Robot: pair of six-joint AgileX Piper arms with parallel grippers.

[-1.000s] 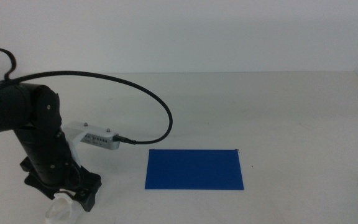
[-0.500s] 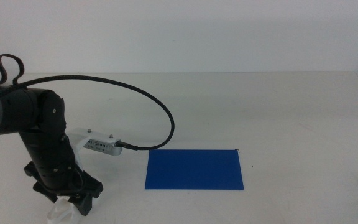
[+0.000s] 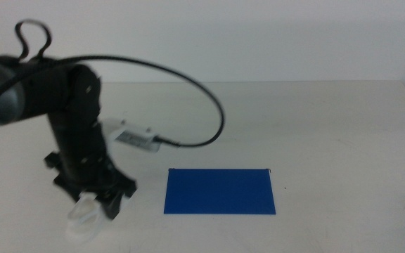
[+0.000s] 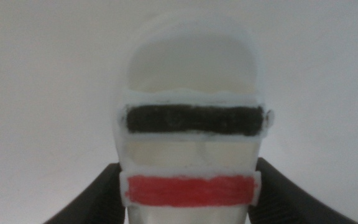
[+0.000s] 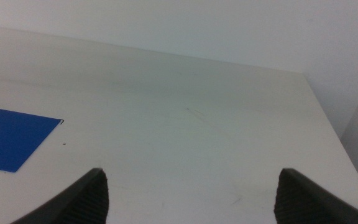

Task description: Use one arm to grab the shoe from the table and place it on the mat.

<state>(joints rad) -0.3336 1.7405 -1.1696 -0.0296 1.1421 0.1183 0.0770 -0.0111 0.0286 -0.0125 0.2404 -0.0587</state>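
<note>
Shoe (image 4: 190,149) grasped, mat (image 3: 220,190) not yet reached.
Your left pincer (image 3: 95,205) is clenched on the shoe near the counter (image 3: 315,126)'s left front, beside the mat but apart from it; carrying over and setting down remain, by my judgement. Middle view gives you shoe-to-mat spacing but mostly hides the shoe; left wrist view shows the black and red straps between the jaws. Your right pincer (image 5: 191,193) waits, spread wide, over bare counter.

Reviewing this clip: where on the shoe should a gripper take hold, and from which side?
Across the shoe's narrow width, from above, one jaw on each long side of the thick sole near the red strap. The left gripper holds it this way; flat parallel sides suit it.
</note>
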